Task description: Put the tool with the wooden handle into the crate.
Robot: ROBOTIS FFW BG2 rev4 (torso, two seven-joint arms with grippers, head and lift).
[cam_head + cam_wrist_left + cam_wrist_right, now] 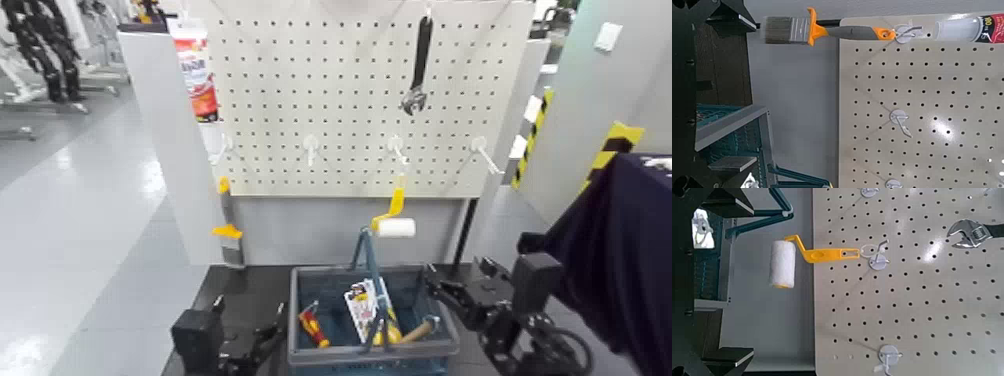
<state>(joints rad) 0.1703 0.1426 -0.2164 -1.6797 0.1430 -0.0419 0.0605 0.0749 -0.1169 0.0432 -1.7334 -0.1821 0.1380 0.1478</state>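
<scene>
The blue-grey crate (440, 345) stands on the dark table below the pegboard, its thin hoop handle (368, 262) upright. A pale tan wooden handle (418, 330) lies inside the crate at its front right; its blade is hidden, so I cannot confirm it is the trowel. My left gripper (262, 340) is open and empty, low beside the crate's left wall. My right gripper (440, 290) is open and empty, just off the crate's right rim. The crate also shows in the left wrist view (735, 129) and the right wrist view (711, 266).
A black wrench (420, 60) hangs high on the white pegboard (330, 110). A yellow-handled white paint roller (395, 218) hangs just above the crate. A red-handled screwdriver (312, 325) and a white packet (362, 303) lie in the crate. A brush (801, 31) hangs left. Dark clothing (620, 250) is at the right.
</scene>
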